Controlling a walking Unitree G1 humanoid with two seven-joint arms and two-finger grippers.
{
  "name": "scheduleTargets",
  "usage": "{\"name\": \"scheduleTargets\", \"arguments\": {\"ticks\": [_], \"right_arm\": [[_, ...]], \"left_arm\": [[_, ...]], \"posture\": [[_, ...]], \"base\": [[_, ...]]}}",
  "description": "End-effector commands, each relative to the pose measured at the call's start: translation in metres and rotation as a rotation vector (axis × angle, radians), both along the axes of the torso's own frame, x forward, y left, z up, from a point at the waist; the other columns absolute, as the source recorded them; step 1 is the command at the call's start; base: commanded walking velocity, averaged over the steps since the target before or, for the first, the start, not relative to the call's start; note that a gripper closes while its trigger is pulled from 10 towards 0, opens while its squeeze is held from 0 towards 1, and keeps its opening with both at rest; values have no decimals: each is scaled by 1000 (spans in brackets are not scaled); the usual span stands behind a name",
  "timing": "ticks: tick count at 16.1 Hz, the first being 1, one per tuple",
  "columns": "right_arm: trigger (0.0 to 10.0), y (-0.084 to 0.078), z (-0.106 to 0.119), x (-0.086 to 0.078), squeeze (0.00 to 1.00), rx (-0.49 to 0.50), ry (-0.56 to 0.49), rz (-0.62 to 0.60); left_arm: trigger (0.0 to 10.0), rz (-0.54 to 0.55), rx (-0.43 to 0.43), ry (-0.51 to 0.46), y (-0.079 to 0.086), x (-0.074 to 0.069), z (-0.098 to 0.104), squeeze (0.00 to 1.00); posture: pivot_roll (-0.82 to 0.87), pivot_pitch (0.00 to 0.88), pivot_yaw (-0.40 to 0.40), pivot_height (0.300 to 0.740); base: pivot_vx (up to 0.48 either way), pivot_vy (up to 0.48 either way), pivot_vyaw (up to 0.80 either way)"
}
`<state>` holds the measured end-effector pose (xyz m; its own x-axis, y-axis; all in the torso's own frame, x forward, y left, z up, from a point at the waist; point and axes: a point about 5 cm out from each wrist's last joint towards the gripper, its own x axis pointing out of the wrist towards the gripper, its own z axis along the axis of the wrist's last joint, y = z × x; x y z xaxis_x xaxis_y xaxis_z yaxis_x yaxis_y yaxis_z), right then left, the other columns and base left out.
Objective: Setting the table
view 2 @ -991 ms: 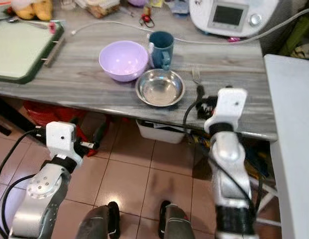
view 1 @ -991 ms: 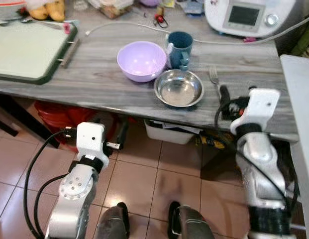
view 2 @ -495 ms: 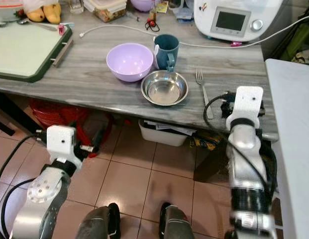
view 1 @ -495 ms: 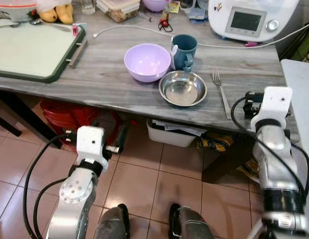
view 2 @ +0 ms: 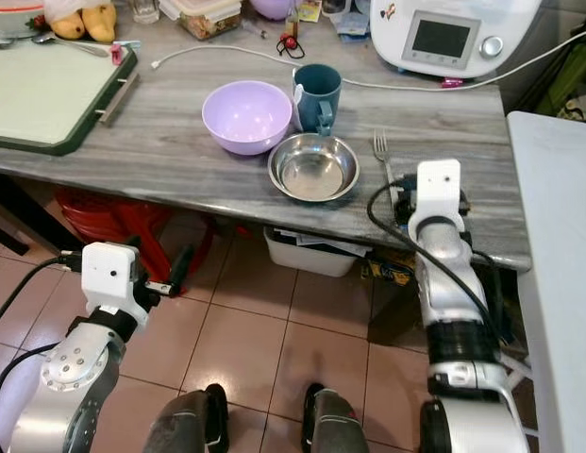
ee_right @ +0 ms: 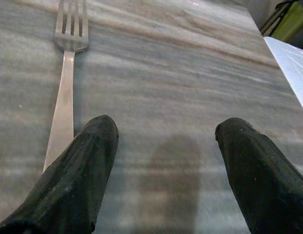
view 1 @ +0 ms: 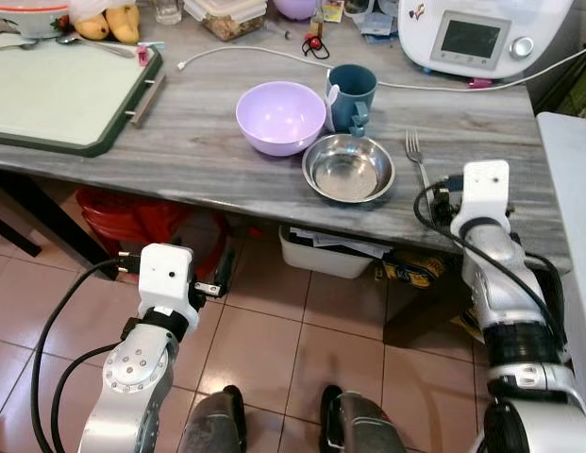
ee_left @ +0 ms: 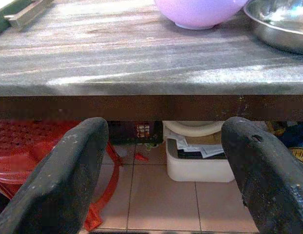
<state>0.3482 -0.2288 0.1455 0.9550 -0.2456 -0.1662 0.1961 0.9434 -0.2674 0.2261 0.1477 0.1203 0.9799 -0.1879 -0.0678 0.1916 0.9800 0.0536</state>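
A steel fork lies on the grey wooden table, tines pointing away from me, just right of a steel bowl. Behind the bowl stand a purple bowl and a teal mug. My right gripper hovers low over the table's front right part, open and holding nothing. One of its fingers sits beside the handle of the fork. My left gripper is open and holding nothing, in front of the table's edge.
A green-rimmed tray takes up the table's left end, with bananas behind it. A white appliance and a white cable lie at the back. A white surface adjoins on the right. Under the table stand a red stool and a white box.
A second ago the right gripper was over the fork's handle. It drew off to the right, leaving the fork lying free, then came back left beside it. The camera tilted slightly.
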Motion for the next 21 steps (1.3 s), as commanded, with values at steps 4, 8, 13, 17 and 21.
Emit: {"name": "scheduleTargets", "arguments": {"ticks": [4, 8, 13, 17, 21], "right_arm": [[10000, 16, -12, -1, 0, 69, 52, 71], [10000, 20, -11, -5, 0, 84, 42, 100], [10000, 21, -13, -8, 0, 95, 43, 107], [10000, 22, -11, -11, 0, 117, 28, 122], [10000, 25, -8, -12, 0, 143, 9, 146]], "left_arm": [[10000, -5, 15, 5, 0, -3, 2, 0], [10000, -9, 12, 7, -1, -2, 1, 0], [10000, -13, 10, 8, -2, 0, 2, 0], [10000, -15, 12, 5, -2, 2, 1, 0], [10000, -16, 12, 2, -3, 4, 2, 0]], "posture": [[76, 230, 11, 740], [68, 226, 8, 740], [63, 222, 10, 740], [60, 215, 13, 740], [58, 212, 13, 740]], "base": [[0, 0, 0], [0, 0, 0], [0, 0, 0], [0, 0, 0], [0, 0, 0]]}}
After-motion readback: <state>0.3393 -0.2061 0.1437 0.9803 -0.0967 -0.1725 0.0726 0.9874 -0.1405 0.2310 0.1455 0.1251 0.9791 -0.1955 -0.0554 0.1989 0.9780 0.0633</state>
